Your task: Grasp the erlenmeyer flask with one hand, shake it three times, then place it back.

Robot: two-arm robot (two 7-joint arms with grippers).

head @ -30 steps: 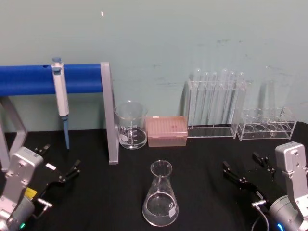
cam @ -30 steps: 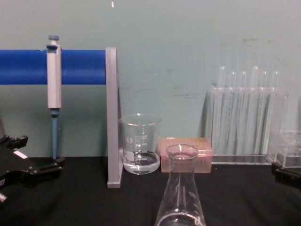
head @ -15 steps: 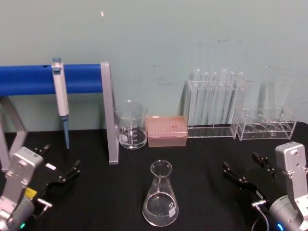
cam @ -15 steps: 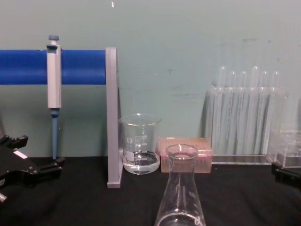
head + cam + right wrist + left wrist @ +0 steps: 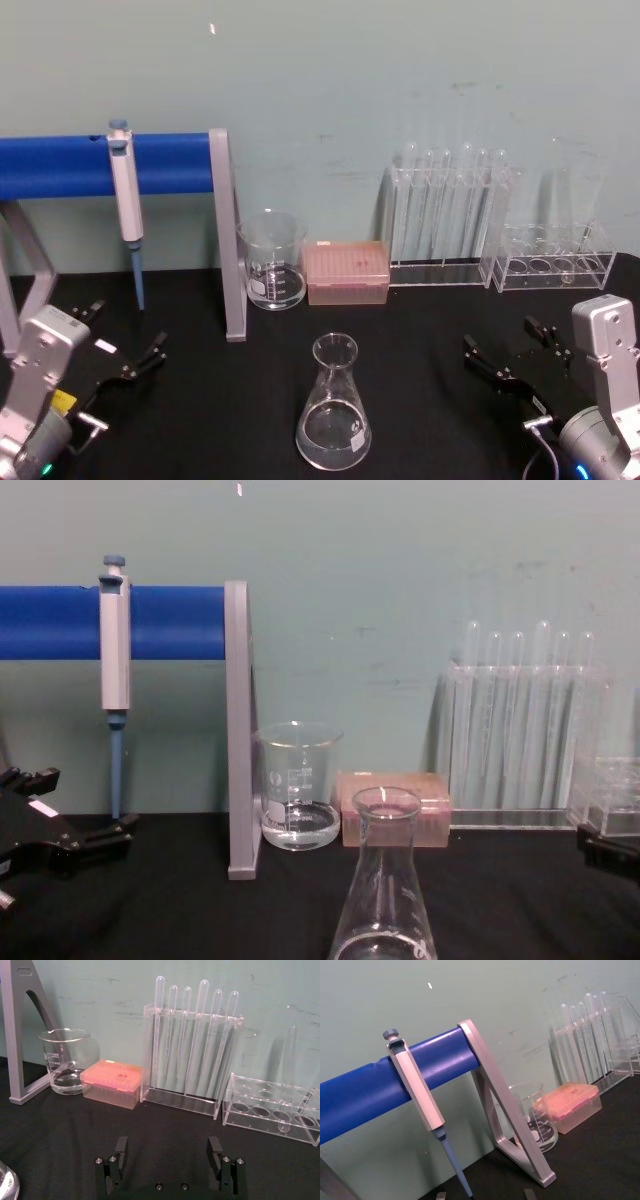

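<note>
The erlenmeyer flask [image 5: 334,405] stands upright on the black table [image 5: 230,400], in the middle, in front of the beaker [image 5: 271,260]; my right pincer [image 5: 510,360] waits wide open, well to its right; my left pincer [image 5: 120,345] waits wide open, well to its left

A pale green wall [image 5: 330,90] stands behind the work, scuffed with faint dark marks and carrying one small bright speck of light high up. Below it runs a bench [image 5: 230,400] covered in matte black, meeting the wall along a straight edge. The light is even and soft.
</note>
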